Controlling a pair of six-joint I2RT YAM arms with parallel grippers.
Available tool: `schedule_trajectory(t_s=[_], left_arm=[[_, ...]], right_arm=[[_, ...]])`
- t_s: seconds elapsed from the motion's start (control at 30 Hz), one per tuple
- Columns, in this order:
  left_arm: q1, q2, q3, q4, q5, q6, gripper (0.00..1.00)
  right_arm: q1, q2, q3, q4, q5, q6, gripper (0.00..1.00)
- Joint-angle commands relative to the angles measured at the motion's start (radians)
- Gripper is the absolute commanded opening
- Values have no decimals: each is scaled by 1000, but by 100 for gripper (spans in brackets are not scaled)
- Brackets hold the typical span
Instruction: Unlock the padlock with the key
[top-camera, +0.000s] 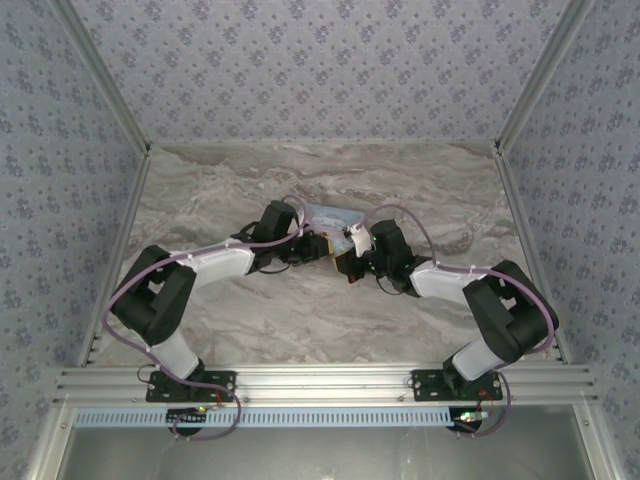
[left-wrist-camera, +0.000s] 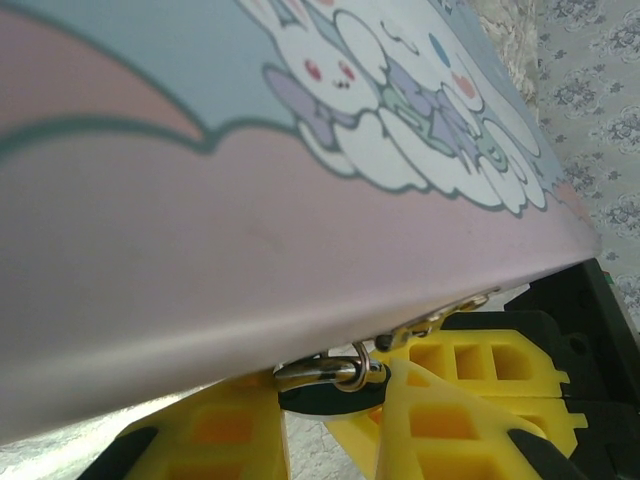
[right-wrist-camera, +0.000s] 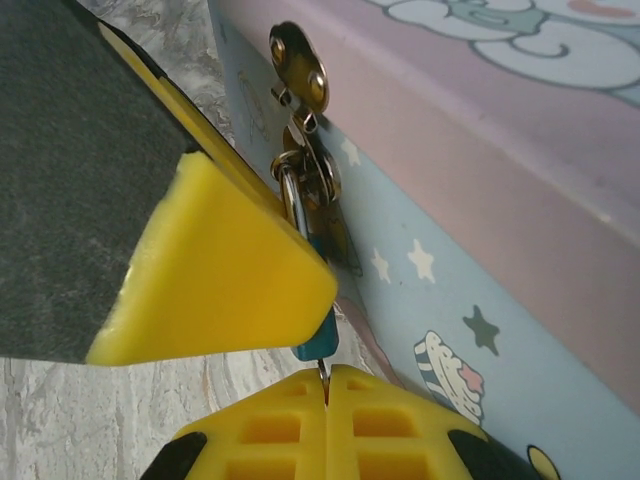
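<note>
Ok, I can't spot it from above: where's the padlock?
Right wrist view: the padlock hangs from the hasp on the side of the tin, between the fingers of the left hand.

Padlock against tin wall

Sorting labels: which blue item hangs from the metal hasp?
The tiny blue padlock, on its silvery shackle; the cartoon-printed tin is far bigger.
</note>
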Motion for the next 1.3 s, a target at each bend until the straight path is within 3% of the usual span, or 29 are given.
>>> schedule_trajectory(t_s=[0.0,0.4,0.87,1.07,1.27], left_arm=[[-3,3,15,49,50,-1,17],[-3,23,12,103,79,-49,17],[8,20,12,119,58,-69,16],[15,23,16,121,41,-84,16],[20,30,22,126,22,-95,16]], right_arm=[[-11,8,3,88,-14,36,0],[-58,16,-13,331,-79,140,0],[-83,27,-45,319,-87,145,1],[-102,11,-108,319,-89,149,6],[-118,-42,-162,321,-84,150,24]])
